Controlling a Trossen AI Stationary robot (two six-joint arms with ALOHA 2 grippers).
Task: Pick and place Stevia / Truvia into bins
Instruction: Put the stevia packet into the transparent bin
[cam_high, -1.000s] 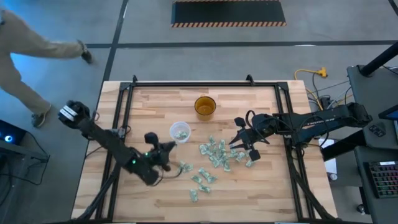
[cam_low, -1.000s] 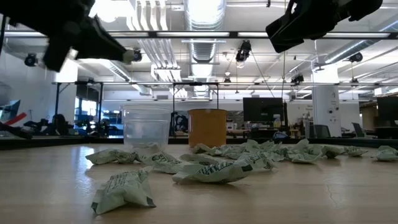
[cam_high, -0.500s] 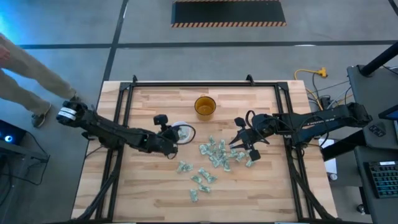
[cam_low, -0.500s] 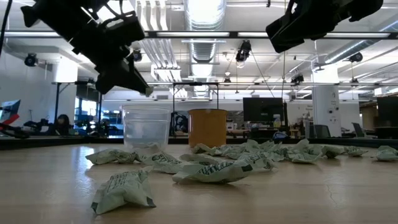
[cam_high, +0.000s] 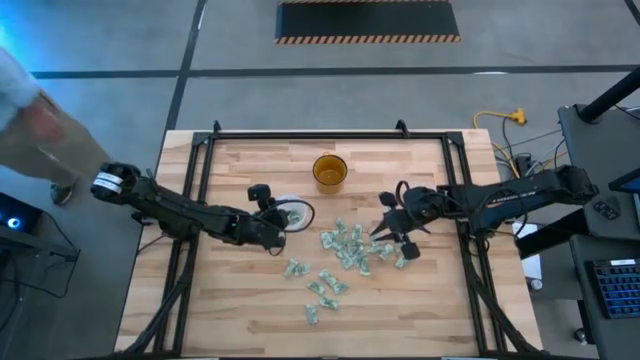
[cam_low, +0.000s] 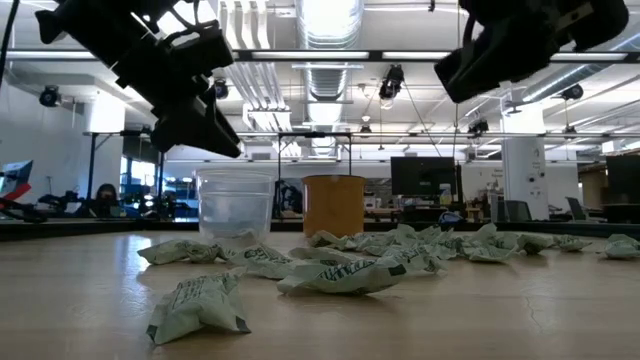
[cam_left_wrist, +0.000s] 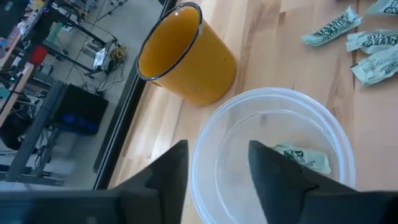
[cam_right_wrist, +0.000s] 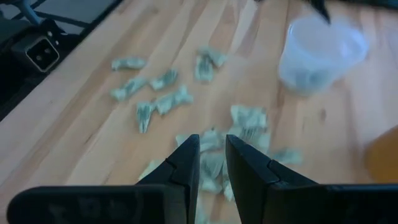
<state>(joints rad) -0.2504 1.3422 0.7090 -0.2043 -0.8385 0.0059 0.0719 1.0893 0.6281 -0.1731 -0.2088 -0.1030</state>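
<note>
Left claw (cam_high: 277, 226) hovering above the near rim of the clear cup (cam_high: 291, 212), fingers (cam_left_wrist: 166, 174) spread apart with nothing between them; seen in the wrist view straddling the cup's rim. One green-and-white packet (cam_left_wrist: 303, 158) lying flat on the bottom of that cup. Amber cup (cam_high: 329, 171) standing just behind the clear one, close but apart from it. Right claw (cam_high: 392, 233) raised over the right edge of the packet pile (cam_high: 350, 247), fingers (cam_right_wrist: 188, 163) set with a narrow gap, nothing seen pinched between them. Pile of packets spread on the wooden table (cam_high: 240, 310) between the two arms, right of the clear cup, with a few loose packets (cam_high: 322, 287) scattered nearer the front edge. At table height, one crumpled packet (cam_low: 198, 304) lying closest to the camera.
</note>
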